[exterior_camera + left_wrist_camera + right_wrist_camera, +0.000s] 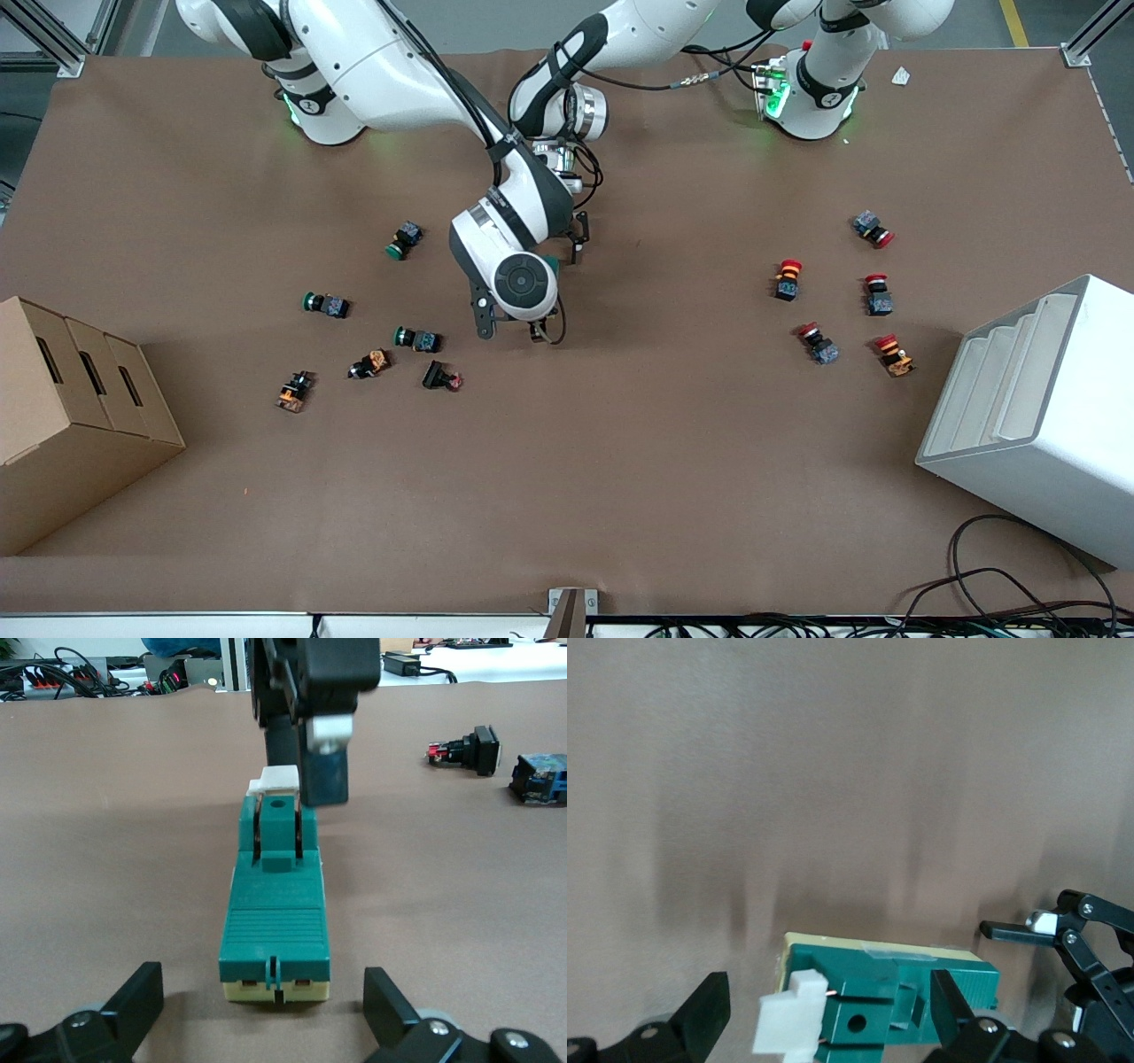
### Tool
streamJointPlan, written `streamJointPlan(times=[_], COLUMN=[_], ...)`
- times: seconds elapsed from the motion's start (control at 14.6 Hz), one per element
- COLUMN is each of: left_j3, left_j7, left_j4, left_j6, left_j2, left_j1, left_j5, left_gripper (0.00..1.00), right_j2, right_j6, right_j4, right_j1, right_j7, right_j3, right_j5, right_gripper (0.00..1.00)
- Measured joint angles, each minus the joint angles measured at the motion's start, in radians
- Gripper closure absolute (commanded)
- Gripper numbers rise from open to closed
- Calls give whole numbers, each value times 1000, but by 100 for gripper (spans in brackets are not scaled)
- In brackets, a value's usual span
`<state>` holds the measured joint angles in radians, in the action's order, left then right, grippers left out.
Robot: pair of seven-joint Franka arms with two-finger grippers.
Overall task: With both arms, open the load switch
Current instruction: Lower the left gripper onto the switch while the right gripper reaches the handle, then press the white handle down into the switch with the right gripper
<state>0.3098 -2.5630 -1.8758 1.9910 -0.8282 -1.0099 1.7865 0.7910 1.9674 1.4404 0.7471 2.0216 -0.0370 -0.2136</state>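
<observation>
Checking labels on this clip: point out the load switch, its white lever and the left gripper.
load switch (275,926), left wrist view, ribbed green top
white lever (274,780), left wrist view, its flat top
left gripper (263,1005), left wrist view, midway between its open fingertips

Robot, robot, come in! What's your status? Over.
Left gripper open, straddling load switch end. Right gripper open around its white lever. Push buttons well apart.

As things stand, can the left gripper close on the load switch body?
Probably yes: the left gripper is open, fingers either side of the load switch end, nothing between. The right gripper works the white lever end.
</observation>
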Motion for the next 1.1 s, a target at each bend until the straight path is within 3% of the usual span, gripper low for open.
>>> streamJointPlan(times=[1.1], left_j3=[0], left_j7=[-6], left_j4=[0], left_j6=[-7], left_j2=[-2], left_j1=[-3], left_j5=[3], left_gripper=[1], right_j2=[-1], right_j6=[-179], right_j4=[-45], right_j1=[9], right_j7=[11], right_j3=[-3], right_j5=[-46], right_gripper=[0])
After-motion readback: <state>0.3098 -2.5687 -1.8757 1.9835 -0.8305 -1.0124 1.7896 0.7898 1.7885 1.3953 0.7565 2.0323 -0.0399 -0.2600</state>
